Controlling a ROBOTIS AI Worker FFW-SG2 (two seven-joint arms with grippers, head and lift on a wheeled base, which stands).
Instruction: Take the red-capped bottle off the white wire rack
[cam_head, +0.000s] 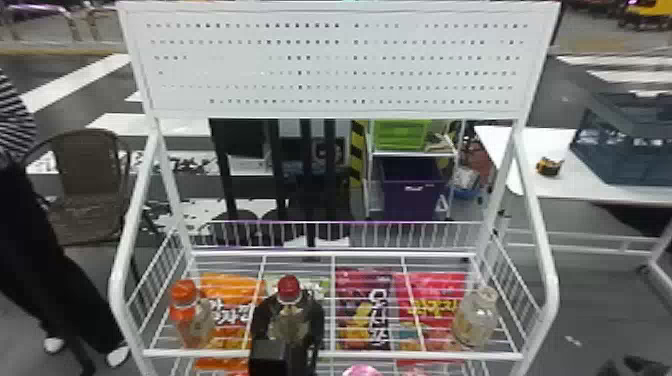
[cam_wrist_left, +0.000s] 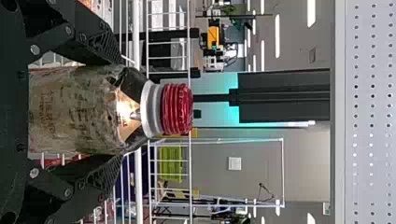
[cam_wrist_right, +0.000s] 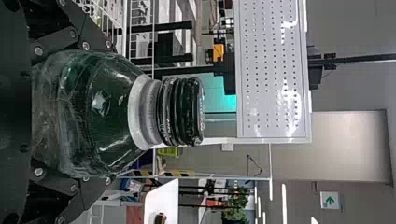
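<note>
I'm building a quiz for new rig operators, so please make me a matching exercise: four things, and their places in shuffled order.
Things
1. Red-capped bottle
2. Orange-capped bottle
3. Purple bin
4. Dark-capped bottle

Places
A. Behind the white wire rack
B. Between the right end effector's fingers
C. Left side of the rack, head view
D. Between the left end effector's fingers

Pairs: 1-D, 2-C, 3-A, 4-B

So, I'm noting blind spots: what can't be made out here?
Left wrist view: base of the red-capped bottle, behind the left gripper.
Right wrist view: base of the dark-capped bottle, behind the right gripper.
Head view: pink item, cut off by the bottom edge.
</note>
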